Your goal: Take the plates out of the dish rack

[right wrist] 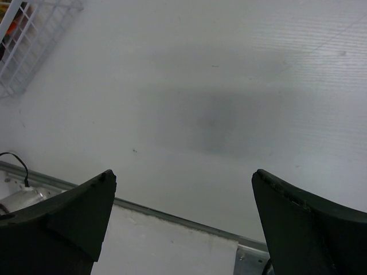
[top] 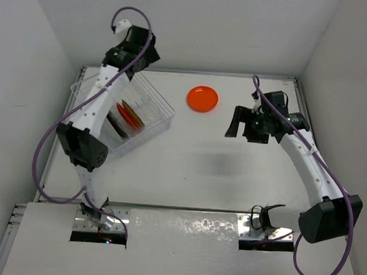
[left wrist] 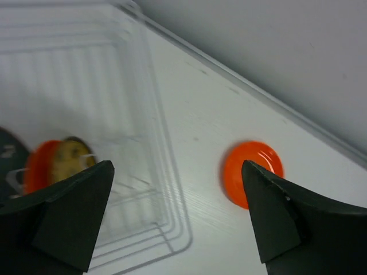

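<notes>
Left end effector [left wrist: 176, 169] gapes empty above the dish rack's [top: 162, 107] far end; right end effector [right wrist: 183, 175], wide open and empty, hangs right of the orange plate [top: 202, 98].

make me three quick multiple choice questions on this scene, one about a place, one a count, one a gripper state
1. Where is the orange plate relative to the dish rack?
A) inside it
B) flat on the table beside it, apart
C) leaning on its wall

2. How many plates lie outside the rack?
A) one
B) two
C) three

3. The right gripper is:
A) shut on a plate
B) open, holding nothing
C) shut on the rack's rim

Answers: 1 B, bare table shows between plate and rack. 2 A, only the orange one is out. 3 B, its fingers stand wide apart over bare table.
</notes>
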